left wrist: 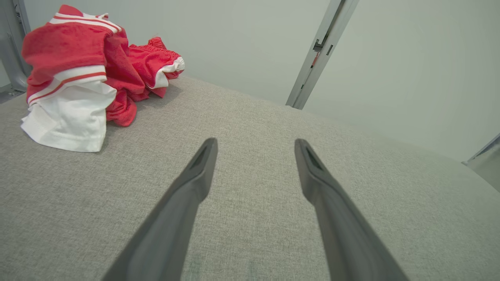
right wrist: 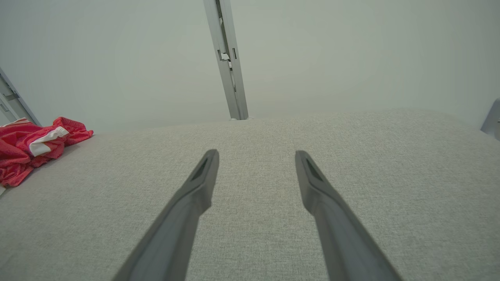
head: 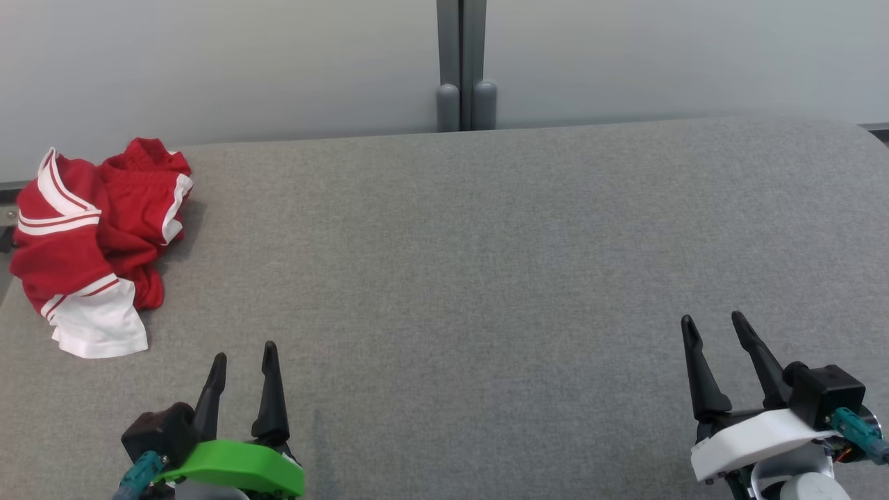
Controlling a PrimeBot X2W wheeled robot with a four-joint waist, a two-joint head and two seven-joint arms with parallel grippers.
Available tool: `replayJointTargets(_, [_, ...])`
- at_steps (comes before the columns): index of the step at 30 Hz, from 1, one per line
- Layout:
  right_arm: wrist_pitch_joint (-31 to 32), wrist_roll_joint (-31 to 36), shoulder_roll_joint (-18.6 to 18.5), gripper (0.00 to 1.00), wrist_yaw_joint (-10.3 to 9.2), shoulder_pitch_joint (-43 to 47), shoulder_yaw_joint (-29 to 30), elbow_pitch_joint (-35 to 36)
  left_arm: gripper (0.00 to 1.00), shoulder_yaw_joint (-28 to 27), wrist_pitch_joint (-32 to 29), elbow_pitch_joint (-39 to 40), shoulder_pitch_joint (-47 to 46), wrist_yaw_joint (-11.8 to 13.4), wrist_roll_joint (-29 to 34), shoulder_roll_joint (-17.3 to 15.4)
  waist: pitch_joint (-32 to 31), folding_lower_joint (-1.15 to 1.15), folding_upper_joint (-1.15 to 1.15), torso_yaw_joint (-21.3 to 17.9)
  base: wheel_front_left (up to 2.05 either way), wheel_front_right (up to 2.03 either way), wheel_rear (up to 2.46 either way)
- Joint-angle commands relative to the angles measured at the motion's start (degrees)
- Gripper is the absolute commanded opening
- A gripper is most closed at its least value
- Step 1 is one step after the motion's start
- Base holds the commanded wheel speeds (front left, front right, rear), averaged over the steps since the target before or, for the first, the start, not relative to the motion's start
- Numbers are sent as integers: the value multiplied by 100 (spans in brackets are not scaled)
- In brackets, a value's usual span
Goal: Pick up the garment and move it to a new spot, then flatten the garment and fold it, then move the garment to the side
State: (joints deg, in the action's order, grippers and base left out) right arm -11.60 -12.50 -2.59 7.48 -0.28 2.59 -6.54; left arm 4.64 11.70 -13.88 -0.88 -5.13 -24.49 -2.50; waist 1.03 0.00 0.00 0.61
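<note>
garment (head: pixel 97 236): red with white bands, crumpled in a heap at the far left of the tabletop (head: pixel 486 278), close to its left edge; white hem panel on the side nearest the robot.
left claw (head: pixel 244 350): spread wide, holding nothing; low at the near left, fingers pointing away over the cloth; garment ahead and further left, apart from it.
right claw (head: pixel 712 317): spread wide, holding nothing; at the near right, well apart from the garment.
tabletop: grey woven cover, far right corner rounded.
backdrop: pale wall (head: pixel 208 62), grey post (head: pixel 461 69) behind the middle of the far edge.
</note>
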Motion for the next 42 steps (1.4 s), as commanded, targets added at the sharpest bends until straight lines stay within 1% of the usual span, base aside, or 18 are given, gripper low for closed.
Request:
replayJointTargets(1, [-61, 134, -30, 100, 1, 79, -19, 8, 100, 16, 48, -5, 43, -41, 120, -45, -3, 0, 0, 5, 0, 0, 0])
replayJointTargets(29, [-371, 1300, -44, 100, 1, 176, -129, 56, 100, 127, 368, -234, 117, -74, 1118, -57, 61, 0, 0, 46, 0, 0, 0])
replayJointTargets(42, [-370, 1202, -43, 100, 1, 139, -145, 46, 100, 115, 349, -255, 96, -55, 1059, -56, 81, 0, 0, 45, 0, 0, 0])
